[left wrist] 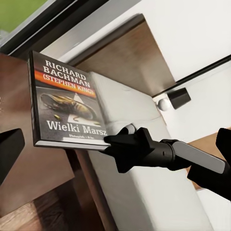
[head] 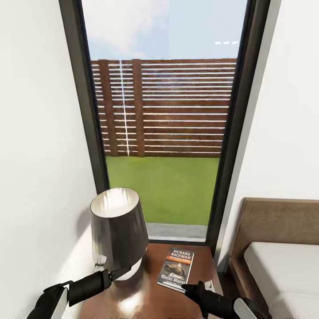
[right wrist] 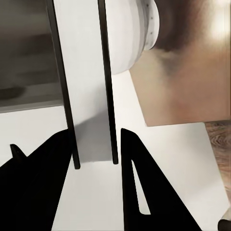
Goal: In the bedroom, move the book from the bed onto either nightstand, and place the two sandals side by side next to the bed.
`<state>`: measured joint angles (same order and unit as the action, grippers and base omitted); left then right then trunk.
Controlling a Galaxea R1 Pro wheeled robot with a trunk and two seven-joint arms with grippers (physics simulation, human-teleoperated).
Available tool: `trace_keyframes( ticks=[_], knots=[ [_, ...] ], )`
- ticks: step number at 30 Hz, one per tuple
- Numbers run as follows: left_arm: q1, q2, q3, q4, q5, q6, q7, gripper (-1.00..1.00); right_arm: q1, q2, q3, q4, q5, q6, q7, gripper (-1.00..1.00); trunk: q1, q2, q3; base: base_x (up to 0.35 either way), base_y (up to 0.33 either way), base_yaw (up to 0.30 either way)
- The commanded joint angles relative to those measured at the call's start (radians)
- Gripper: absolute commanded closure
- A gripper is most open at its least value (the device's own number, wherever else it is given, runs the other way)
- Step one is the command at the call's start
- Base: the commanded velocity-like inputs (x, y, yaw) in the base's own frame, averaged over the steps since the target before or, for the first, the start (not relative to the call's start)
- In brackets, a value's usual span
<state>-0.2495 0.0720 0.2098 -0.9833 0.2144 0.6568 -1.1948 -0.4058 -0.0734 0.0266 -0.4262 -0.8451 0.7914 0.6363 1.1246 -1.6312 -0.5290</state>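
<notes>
The book (head: 176, 267), a dark paperback with white "RICHARD BACHMAN" lettering, is held in the air above the right side of the nightstand (head: 146, 297). My right gripper (head: 188, 287) is shut on the book's near edge. In the right wrist view the book (right wrist: 89, 96) runs edge-on between the two black fingers (right wrist: 130, 163). The left wrist view shows the cover (left wrist: 67, 103) with the right gripper (left wrist: 120, 143) clamped at its corner. My left gripper (head: 121, 271) hovers open beside the lamp base, holding nothing. The bed (head: 288, 270) is to the right. The sandals are out of view.
A black-shaded lamp (head: 118, 226) with a white base (right wrist: 130, 33) takes up the nightstand's left half. A tall window (head: 164, 133) stands behind it and white walls close in on both sides. The brown headboard (head: 283, 221) borders the nightstand's right.
</notes>
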Motion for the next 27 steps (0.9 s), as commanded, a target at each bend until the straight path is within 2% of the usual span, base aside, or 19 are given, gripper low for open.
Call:
trace_keyframes(
  ticks=[1, 27],
  knots=[
    [-0.001, 0.0, 0.0, 0.0, 0.003, 0.009, -0.002, -1.0, -0.001, 0.0, 0.003, 0.0, -0.006, 0.005, 0.001, 1.0, 0.004, -0.008, -0.004, 0.0, 0.0, 0.0],
    [-0.001, 0.0, 0.0, 0.0, 0.003, 0.009, -0.001, -1.0, -0.001, -0.001, 0.004, 0.0, -0.005, 0.003, -0.002, 1.0, 0.104, -0.19, -0.086, 0.0, 0.0, 0.0]
  ],
)
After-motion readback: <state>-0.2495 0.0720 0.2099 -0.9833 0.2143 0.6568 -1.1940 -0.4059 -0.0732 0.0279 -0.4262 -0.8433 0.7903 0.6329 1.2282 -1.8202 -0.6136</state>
